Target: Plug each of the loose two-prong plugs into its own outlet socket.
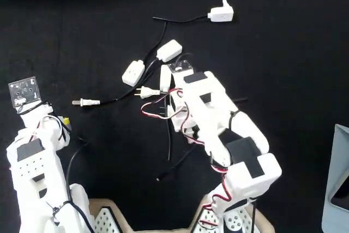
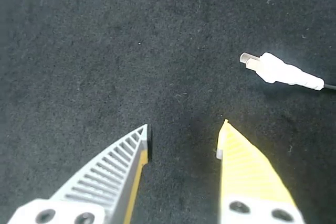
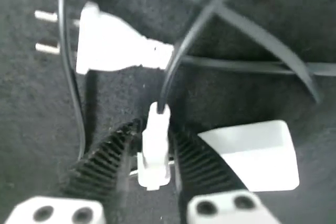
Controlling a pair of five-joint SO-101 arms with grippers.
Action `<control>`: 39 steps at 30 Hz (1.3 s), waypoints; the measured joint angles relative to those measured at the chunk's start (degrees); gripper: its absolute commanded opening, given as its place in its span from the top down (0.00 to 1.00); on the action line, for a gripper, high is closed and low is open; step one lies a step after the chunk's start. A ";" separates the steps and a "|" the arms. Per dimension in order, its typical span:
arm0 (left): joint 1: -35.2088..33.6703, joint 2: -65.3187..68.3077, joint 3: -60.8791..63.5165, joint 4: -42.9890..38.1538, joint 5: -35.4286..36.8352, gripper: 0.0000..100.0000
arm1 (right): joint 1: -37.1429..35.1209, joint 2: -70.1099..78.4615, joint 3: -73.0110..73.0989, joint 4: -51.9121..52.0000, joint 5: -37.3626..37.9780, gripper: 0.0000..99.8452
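Beyond the gripped plug (image 3: pixel 153 150), black cords (image 3: pixel 236 66) cross a second plug (image 3: pixel 113 43)

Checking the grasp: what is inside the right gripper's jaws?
A narrow white plastic plug body on a black cord, clamped by the black ribbed fingers. Its prong end is covered.

White two-prong plug (image 2: pixel 281 72) lying flat, loose, another plug (image 3: pixel 154 153) pinched in right hand (image 3: pixel 155 129)

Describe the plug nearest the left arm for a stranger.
On the black table, look near the left gripper, apart from the sockets. The white plug lies alone on bare cloth; the other loose plug lies by the right gripper, which clamps a corded white piece.
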 measured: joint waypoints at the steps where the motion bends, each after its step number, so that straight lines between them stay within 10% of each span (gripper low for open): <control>1: 0.00 0.00 0.00 0.00 0.00 0.78 | 0.00 -0.26 -0.26 1.05 0.00 0.86; 39: 0.00 0.00 0.00 0.00 0.00 0.78 | -0.09 3.69 -4.22 3.96 -2.37 0.91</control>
